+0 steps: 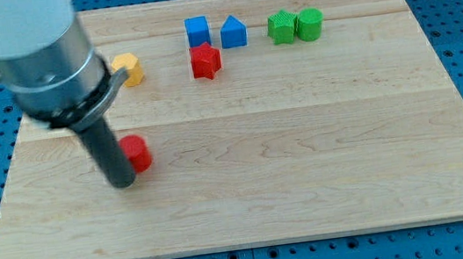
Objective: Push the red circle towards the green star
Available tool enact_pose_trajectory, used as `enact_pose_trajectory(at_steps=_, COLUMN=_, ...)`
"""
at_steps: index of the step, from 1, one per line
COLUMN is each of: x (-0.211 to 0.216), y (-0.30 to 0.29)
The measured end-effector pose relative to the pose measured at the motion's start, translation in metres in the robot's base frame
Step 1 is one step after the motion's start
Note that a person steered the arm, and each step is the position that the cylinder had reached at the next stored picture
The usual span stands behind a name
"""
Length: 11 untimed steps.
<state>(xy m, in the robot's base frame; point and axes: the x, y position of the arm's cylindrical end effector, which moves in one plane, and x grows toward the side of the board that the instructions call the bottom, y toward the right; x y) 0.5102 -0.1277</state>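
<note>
The red circle point(137, 152) lies at the view's left centre of the wooden board. My tip point(122, 183) touches the board just to the left of the red circle and slightly below it, right against it. The green star point(282, 27) sits near the view's top, right of centre, far up and right of the red circle. The arm's grey body covers the view's top left corner.
A green circle point(310, 24) sits against the green star's right side. A blue cube point(197, 31) and a blue pentagon-like block point(234, 33) stand left of the star. A red star point(205, 61) lies below them. A yellow block point(128, 69) is partly hidden behind the arm.
</note>
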Motion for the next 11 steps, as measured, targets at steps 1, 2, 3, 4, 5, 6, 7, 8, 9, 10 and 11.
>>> enact_pose_trajectory(at_steps=1, x=-0.017, y=-0.006)
enact_pose_trajectory(at_steps=2, x=-0.036, y=-0.031)
enact_pose_trajectory(at_steps=3, x=-0.047, y=0.054)
enact_pose_trajectory(at_steps=4, x=-0.068, y=0.109)
enact_pose_trajectory(at_steps=5, x=-0.08, y=0.127)
enact_pose_trajectory(at_steps=6, x=-0.082, y=0.131)
enact_pose_trajectory(at_steps=7, x=-0.124, y=0.144)
enact_pose_trajectory(at_steps=8, x=-0.156, y=0.154)
enact_pose_trajectory(at_steps=9, x=-0.146, y=0.156)
enact_pose_trajectory(at_steps=10, x=-0.118, y=0.147)
enact_pose_trajectory(at_steps=11, x=-0.135, y=0.184)
